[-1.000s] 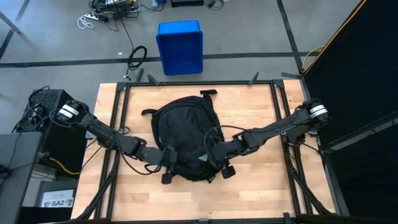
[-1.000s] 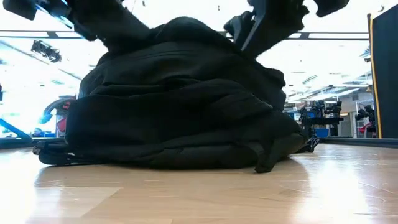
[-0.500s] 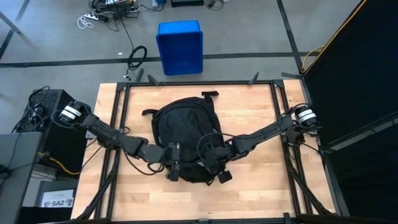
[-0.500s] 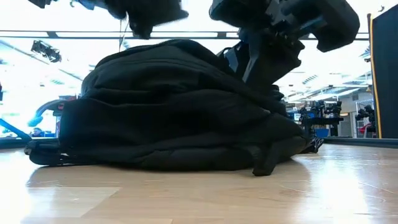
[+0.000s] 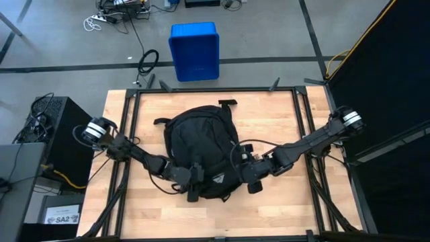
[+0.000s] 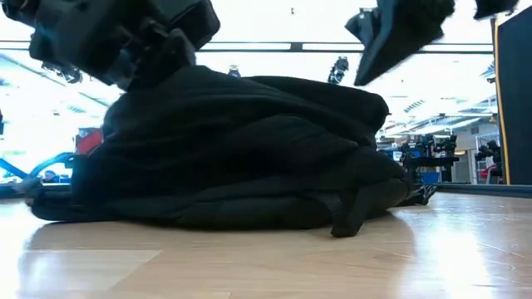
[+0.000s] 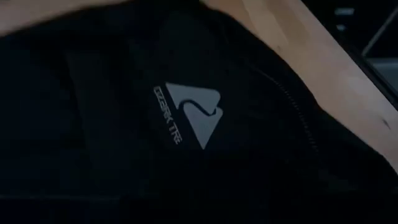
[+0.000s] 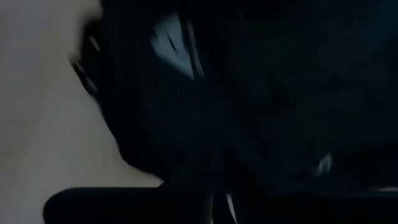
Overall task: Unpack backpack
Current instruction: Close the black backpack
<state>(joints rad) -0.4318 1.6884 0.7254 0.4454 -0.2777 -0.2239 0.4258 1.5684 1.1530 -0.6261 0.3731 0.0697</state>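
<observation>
While the backpack (image 5: 199, 146) lies flat mid-table, the left gripper (image 5: 195, 183) sits low at its near edge beside the white logo (image 7: 194, 114), its finger spread impossible to tell; the right gripper (image 5: 253, 176), fingers pinched together, is at the bag's right near corner; beyond the table stands a blue bin (image 5: 194, 50)

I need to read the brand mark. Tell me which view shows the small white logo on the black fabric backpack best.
The left wrist view: the small white logo fills the middle of the picture, a triangle with lettering beside it, on the black fabric backpack. The high view shows it only as a tiny pale mark. The low and right wrist views do not show it clearly.
</observation>
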